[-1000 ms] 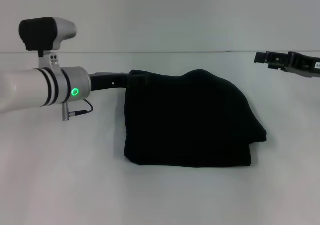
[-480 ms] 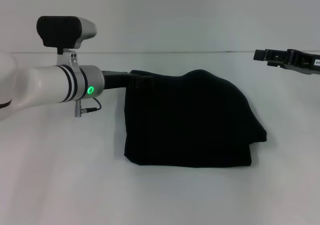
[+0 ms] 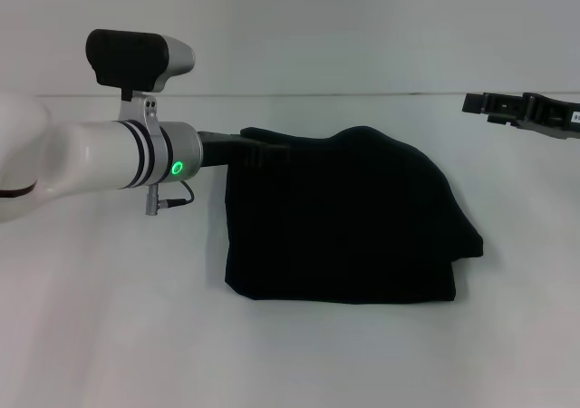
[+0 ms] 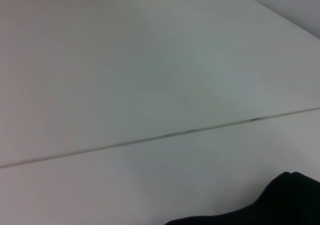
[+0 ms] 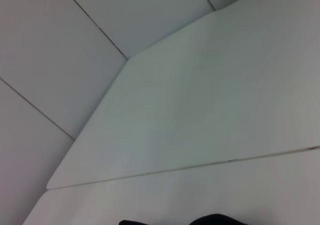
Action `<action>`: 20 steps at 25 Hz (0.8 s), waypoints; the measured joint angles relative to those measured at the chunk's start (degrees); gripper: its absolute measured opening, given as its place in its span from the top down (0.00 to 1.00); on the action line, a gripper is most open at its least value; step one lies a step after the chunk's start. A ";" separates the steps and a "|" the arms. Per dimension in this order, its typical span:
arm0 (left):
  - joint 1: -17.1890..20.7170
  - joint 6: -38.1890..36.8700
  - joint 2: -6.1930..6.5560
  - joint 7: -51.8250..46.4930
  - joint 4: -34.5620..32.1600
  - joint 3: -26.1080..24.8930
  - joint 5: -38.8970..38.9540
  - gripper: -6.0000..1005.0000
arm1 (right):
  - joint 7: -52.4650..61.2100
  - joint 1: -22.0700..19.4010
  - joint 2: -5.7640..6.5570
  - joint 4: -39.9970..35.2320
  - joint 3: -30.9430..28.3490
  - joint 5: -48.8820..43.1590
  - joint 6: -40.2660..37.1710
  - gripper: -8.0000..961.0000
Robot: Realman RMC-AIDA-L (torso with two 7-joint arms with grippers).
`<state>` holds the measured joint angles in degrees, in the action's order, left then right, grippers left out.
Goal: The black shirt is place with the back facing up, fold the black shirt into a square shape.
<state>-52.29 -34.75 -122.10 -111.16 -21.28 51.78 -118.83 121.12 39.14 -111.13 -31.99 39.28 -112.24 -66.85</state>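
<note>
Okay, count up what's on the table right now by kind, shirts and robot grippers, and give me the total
Black shirt: 1, folded in a bundle on the white table.
Grippers: 2, the left gripper at the shirt's far left corner, the right gripper off to the right, away from the cloth.
Total: 3

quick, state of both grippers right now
left gripper: at the shirt's upper left corner, open or shut cannot be told.
right gripper: off to the right, clear of the shirt, holding nothing, open or shut cannot be told.
</note>
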 joint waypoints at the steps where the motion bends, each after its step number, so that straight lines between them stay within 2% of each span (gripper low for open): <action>1: 0.00 0.22 -0.11 0.02 0.01 0.02 0.00 0.10 | -0.02 0.00 -0.01 0.00 0.02 0.00 0.12 0.27; 9: 0.11 0.85 -0.25 0.24 -0.05 0.08 0.00 0.11 | -0.10 -0.19 -0.03 0.00 0.56 0.00 0.58 0.27; 14: 0.34 1.70 -0.25 0.29 -0.30 0.08 0.00 0.27 | -0.10 -0.32 0.01 0.00 0.60 0.00 0.60 0.27; 20: 0.28 2.09 -0.20 0.32 -0.14 0.10 0.00 0.40 | -0.19 -0.38 0.04 0.00 0.87 0.00 0.59 0.27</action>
<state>-52.01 -32.65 -122.30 -110.83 -21.42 51.88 -118.83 120.93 38.76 -111.09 -31.99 40.15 -112.24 -66.26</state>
